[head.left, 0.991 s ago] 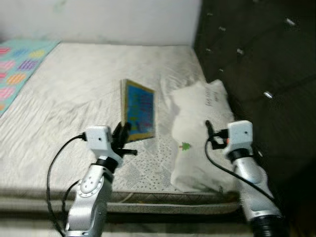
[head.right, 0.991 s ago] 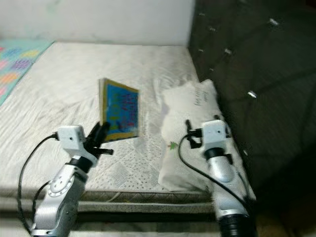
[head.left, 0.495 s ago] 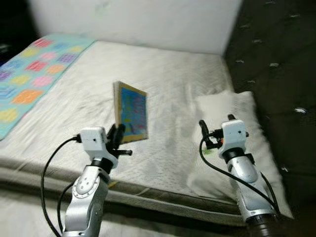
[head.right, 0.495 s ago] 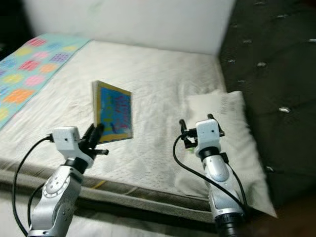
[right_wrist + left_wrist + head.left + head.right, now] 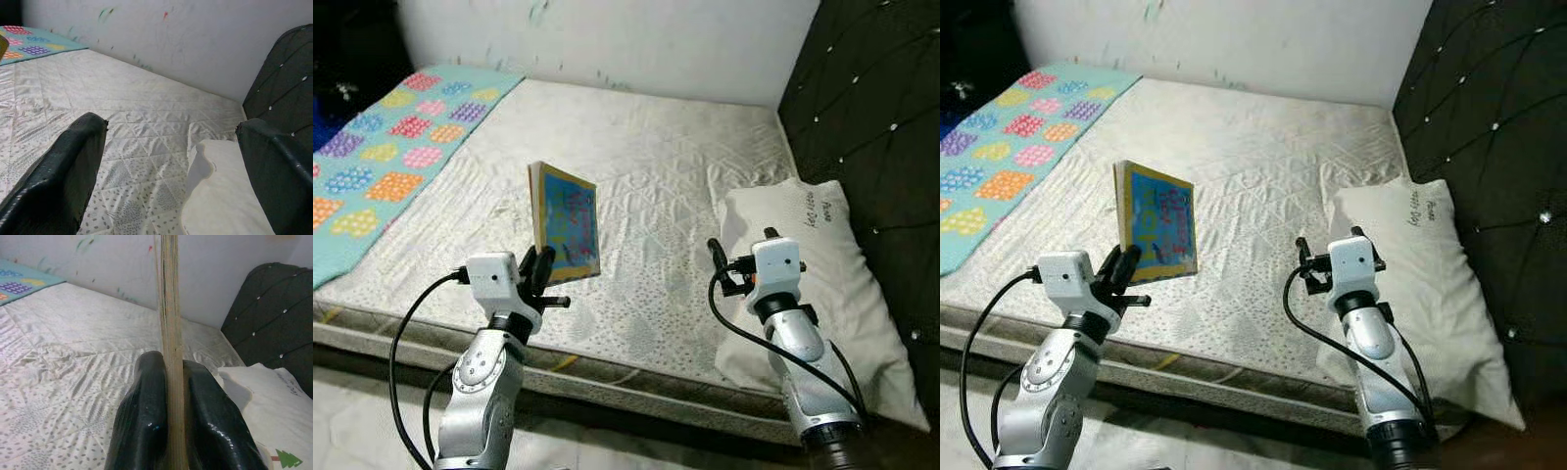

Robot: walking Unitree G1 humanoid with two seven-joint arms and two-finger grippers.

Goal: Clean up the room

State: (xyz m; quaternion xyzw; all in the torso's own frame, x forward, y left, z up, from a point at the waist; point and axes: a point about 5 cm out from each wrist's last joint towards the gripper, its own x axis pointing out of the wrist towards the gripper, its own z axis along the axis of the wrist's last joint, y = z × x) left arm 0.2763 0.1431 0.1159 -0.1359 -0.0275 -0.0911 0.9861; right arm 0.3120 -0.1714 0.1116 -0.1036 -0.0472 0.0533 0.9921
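A bedroom with a pale, scuffed wall is showing behind a wide bed [image 5: 666, 176] covered in a quilted white sheet. A dark padded headboard [image 5: 862, 108] is standing along the robot's right side, and a colourful patterned blanket [image 5: 386, 147] is lying across the bed's far left part. A white pillow [image 5: 822, 284] is resting flat against the headboard end, near the mattress edge.

The left gripper [image 5: 540, 276] is holding a thin children's book [image 5: 566, 223] upright above the sheet, clear of the bed. Its bright blue cover is facing the camera and its cream page edges are facing left. In the left wrist view, the two black fingers [image 5: 142, 421] are pinching the book's lower edge [image 5: 168, 333] from either side, closed tight on it. The book is standing on end in the grip, likely because it is flat and stiff and is easiest to carry pinched at one edge.

The right gripper [image 5: 739, 266] is hovering in front of the pillow's near corner. Its fingers [image 5: 63, 176] are spread wide apart and holding nothing, seemingly kept ready for another item.

As a judgement, the book is lifted for tidying and is waiting to be carried to a proper place, which cannot be made out here.
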